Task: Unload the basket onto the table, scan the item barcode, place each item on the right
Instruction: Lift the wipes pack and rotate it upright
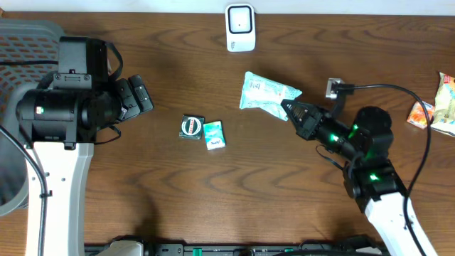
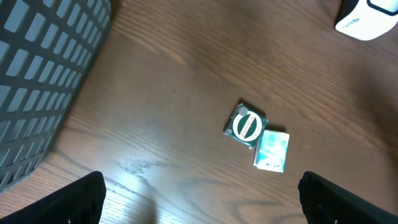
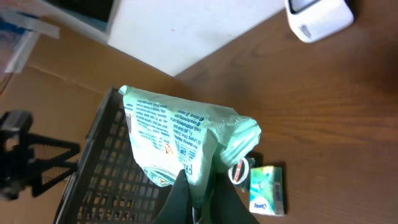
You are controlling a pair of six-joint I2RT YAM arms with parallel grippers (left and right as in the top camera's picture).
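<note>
The dark wooden bench (image 1: 213, 206) is seen from above, and a grey lattice basket (image 1: 28, 43) is set at its left edge. The left claw (image 1: 147, 96) is held wide open and empty near the basket, well apart from the goods. The pale green packet (image 1: 264, 91), the item to be scanned, is pinched at one edge by the closed right claw (image 1: 290, 110), right of centre and nearer than the scanner; it is held clear of the bench. Orange and pale snack packets (image 1: 444, 99) are seen at the right edge. A white scanner (image 1: 240, 27) is stood at the far edge. Near the centre, a dark pack with a round label (image 1: 191, 126) and a small teal box (image 1: 214, 134) are laid side by side, touching.
</note>
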